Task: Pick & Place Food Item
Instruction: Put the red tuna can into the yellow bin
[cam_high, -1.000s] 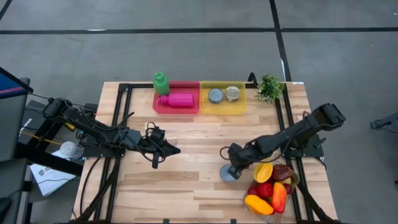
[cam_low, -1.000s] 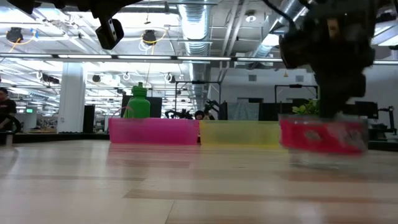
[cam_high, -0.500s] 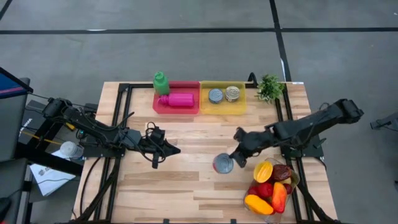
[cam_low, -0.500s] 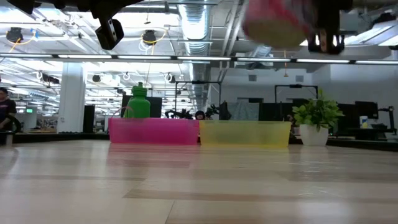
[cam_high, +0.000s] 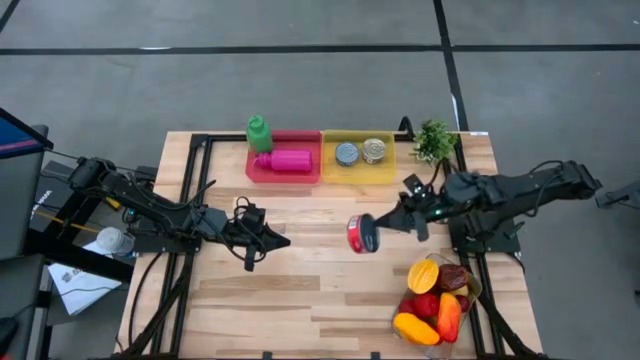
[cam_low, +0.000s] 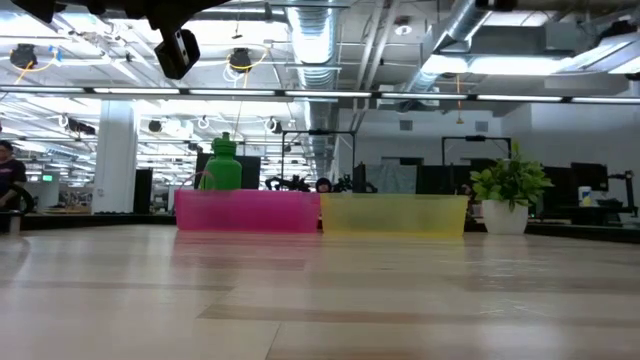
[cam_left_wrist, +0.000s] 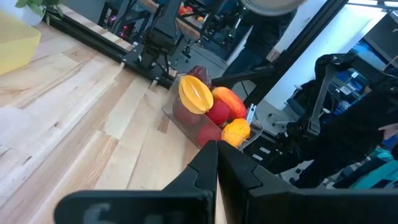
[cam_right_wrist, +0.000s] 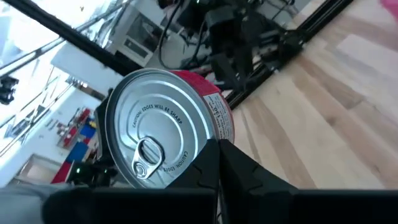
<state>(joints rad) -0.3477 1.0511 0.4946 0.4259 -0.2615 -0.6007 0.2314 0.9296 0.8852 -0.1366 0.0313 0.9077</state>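
At the lower right of the high view a clear bin of fruit (cam_high: 436, 300) sits on the wooden counter (cam_high: 300, 300), holding yellow, red and orange pieces. Above it in the frame, the right gripper (cam_high: 385, 224) reaches in from the right edge toward the middle, its jaws clamped on a red-labelled can (cam_high: 361, 234) that is held tipped on its side above the counter's centre; the right wrist view shows the can's silver pull-tab lid (cam_right_wrist: 155, 146) facing the camera. At the left centre of the high view the left gripper (cam_high: 277, 240) hangs well above the counter with its jaws together, holding nothing. Farther up the frame, along the counter's far edge, a red tray (cam_high: 284, 172) carries a green bottle (cam_high: 259, 133) and a pink bottle (cam_high: 287, 160), and just beside it a yellow tray (cam_high: 358, 171) holds two cans (cam_high: 360, 152). A small potted plant (cam_high: 434, 141) stands to the right of the yellow tray.
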